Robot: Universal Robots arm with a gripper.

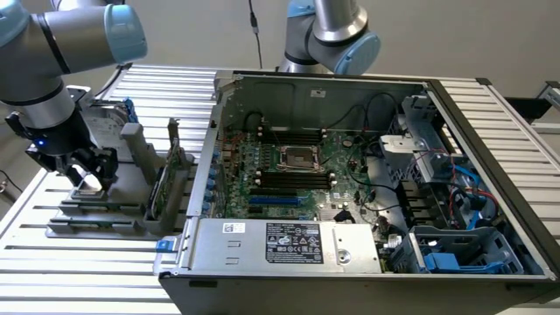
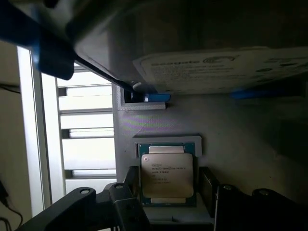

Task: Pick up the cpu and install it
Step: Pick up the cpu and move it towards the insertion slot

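Wrist view gives the close-up here: the cpu (image 2: 167, 175) lies flat, shiny lid up, in a shallow square recess of the grey holder (image 2: 231, 125). The tool (image 2: 169, 183) is spread wide, one dark finger standing off each side of the chip and not pinching it, so nothing is gripped. Past the chip, the hard drive (image 2: 226, 67) with its white label and blue brackets (image 2: 155, 97) sits in the same holder.

The exterior view pulls back for the layout. The tool (image 1: 88, 178) hangs low over the grey holder (image 1: 96, 220) on the slatted bench (image 1: 79, 269), at the exterior view's left. Just beside it the computer case (image 1: 324, 98) lies open side up. Inside it are the motherboard (image 1: 289, 190) with the socket (image 1: 298, 156) in the middle, a labelled power supply (image 1: 293, 243) along the near edge, and blue drive bays (image 1: 442, 259) toward the exterior view's right. A second arm (image 1: 337, 36) stands behind the case.
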